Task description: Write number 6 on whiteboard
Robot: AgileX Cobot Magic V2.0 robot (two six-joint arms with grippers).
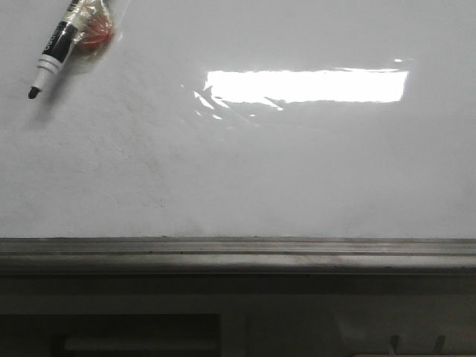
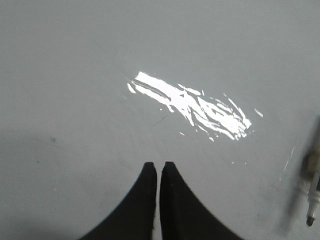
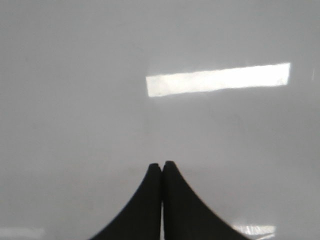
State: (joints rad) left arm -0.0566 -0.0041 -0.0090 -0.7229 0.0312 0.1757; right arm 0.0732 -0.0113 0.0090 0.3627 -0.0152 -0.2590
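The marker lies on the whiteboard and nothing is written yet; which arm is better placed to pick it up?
Probably left. The marker shows in the left wrist view, near the left gripper; the right wrist view shows only bare whiteboard.

There are no words or numbers to read here. The marker [image 1: 62,43] near the top left of the front view has a black label with small white marks on it, but they are too tiny and blurry to make out. In the left wrist view the same marker shows only at the edge, and its label cannot be read there. The whiteboard [image 1: 238,163] shows no writing at all, just a bright patch of light and faint smudges
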